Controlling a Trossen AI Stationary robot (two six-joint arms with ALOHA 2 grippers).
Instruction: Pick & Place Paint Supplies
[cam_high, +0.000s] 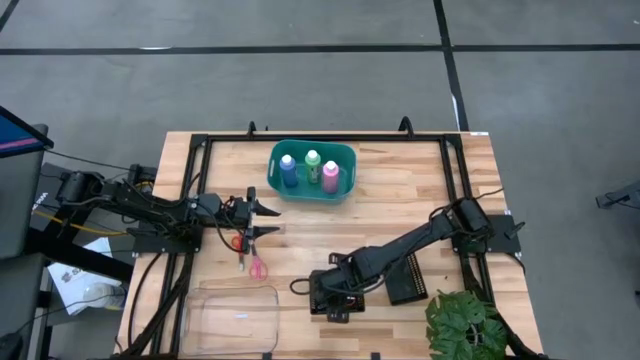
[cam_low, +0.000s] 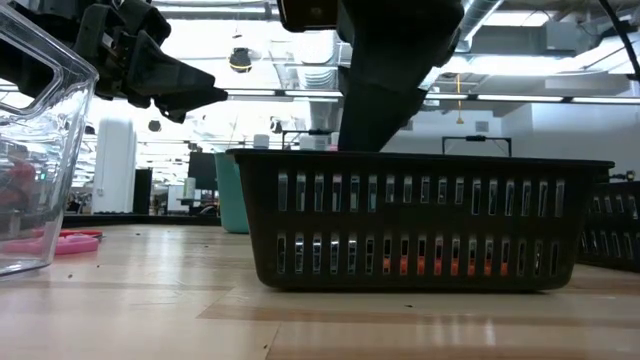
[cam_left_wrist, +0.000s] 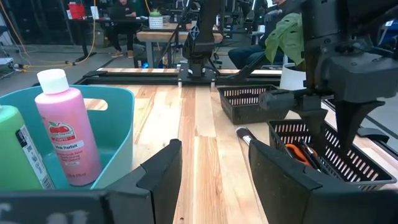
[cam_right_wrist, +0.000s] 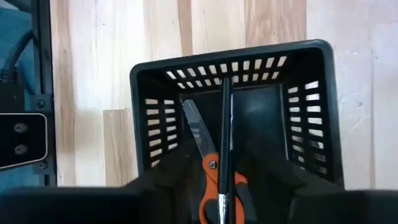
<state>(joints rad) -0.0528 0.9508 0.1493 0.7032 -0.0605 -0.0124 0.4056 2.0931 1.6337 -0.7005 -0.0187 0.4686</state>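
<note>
- right now the right gripper (cam_high: 335, 296) sits low over a black mesh tray (cam_right_wrist: 305, 93) near the front middle of the table (cam_high: 400, 190), its arm reaching in from the right side.
- from the right wrist view, orange-handled scissors (cam_right_wrist: 208, 168) lie inside that tray, blades pointing toward the far wall, and a thin dark brush (cam_right_wrist: 226, 130) lies along them, running up toward the same wall.
- the right gripper's fingers are slightly apart; they are only dark shapes at the edge of the wrist view, and nothing is clearly pinched between them.
- the left gripper (cam_high: 262, 218) hangs above the table on the left side, and its fingers (cam_left_wrist: 165, 171) are spread with bare wood showing between them; it holds nothing.
- just below the left gripper in the high view, red-handled scissors (cam_high: 238, 241) and pink-handled scissors (cam_high: 256, 266) lie on the wood, close together.
- the teal basket (cam_high: 345, 160) stands at the back middle of the table with three bottles upright in it in a row: blue bottle (cam_high: 289, 171), green bottle (cam_high: 312, 167), pink bottle (cam_high: 331, 175), each with a white cap.
- a clear plastic bin (cam_high: 230, 318) rests at the front left edge of the table.
- a second black mesh tray (cam_high: 405, 278) lies to the right of the first one, partly under the right arm.
- a potted green plant (cam_high: 465, 325) stands at the front right corner.
</note>
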